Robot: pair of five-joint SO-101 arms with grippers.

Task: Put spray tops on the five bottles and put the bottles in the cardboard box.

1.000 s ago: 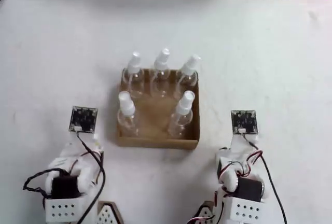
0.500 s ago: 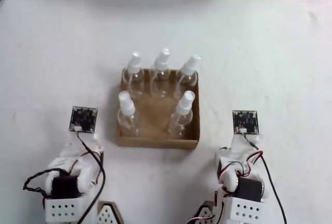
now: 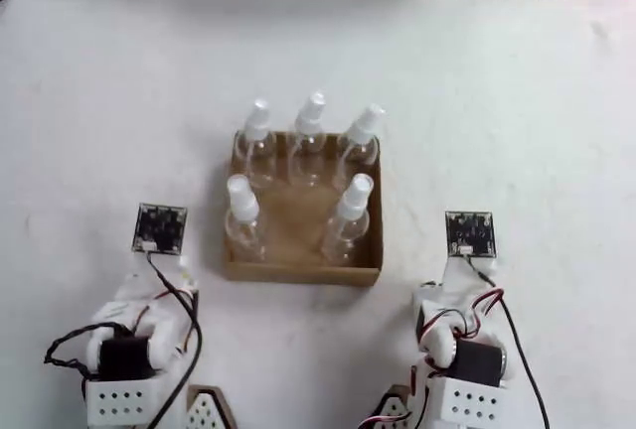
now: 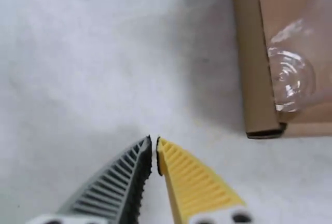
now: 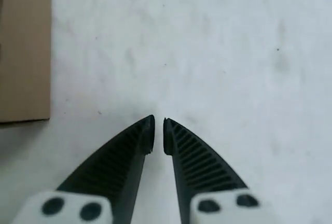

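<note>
Risk looks small, I judge, since the task appears finished. Nearest, the left gripper [image 4: 154,149] and right gripper [image 5: 158,130] are closed on nothing, low over the table [image 3: 517,101], one each side of the cardboard box [image 3: 298,273]. Its side walls stand between them and the load; a careless sweep could knock them. Inside stand five bottles [image 3: 243,232], each with a spray top [image 3: 238,191]; the near right bottle [image 3: 343,232] and far right bottle [image 3: 356,156] lean, so a jolt might tip them.
</note>
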